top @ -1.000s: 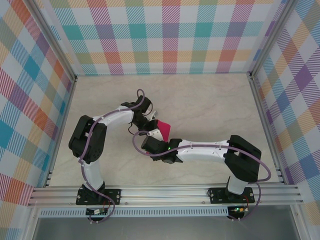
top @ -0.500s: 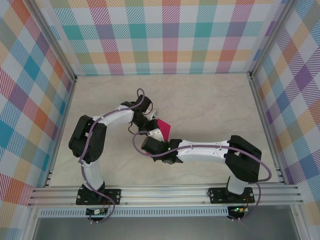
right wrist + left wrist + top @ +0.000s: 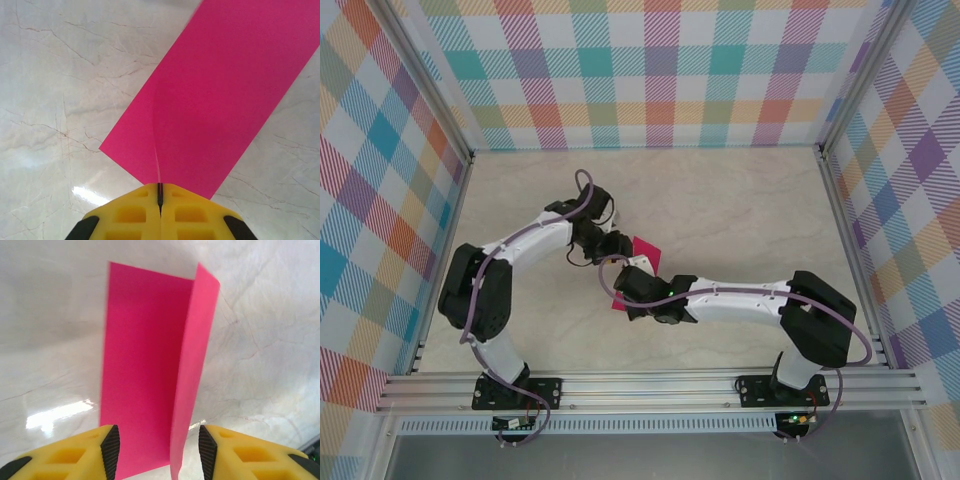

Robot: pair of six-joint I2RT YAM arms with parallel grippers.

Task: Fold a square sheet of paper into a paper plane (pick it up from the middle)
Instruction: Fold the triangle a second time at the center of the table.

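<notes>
Right gripper [image 3: 160,196] is pinching the square sheet of paper [image 3: 220,100] at its edge; left gripper [image 3: 159,442] is standing spread (flap untouched between). The loose fold is risking springing open.

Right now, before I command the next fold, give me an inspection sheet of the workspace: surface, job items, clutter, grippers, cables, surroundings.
Surface: pale marbled table, glossy, with glare patches.
Job's things: magenta sheet of paper folded into a long strip, with one flap standing up along the crease in the left wrist view; not yet a plane.
Clutter: nothing seen.
Grippers: right gripper shut on the sheet's edge; left gripper open, fingers on either side of the sheet's end.
Cables: purple cables loop along both arms.
Surroundings: plaid walls; aluminium rail at the near edge.
</notes>
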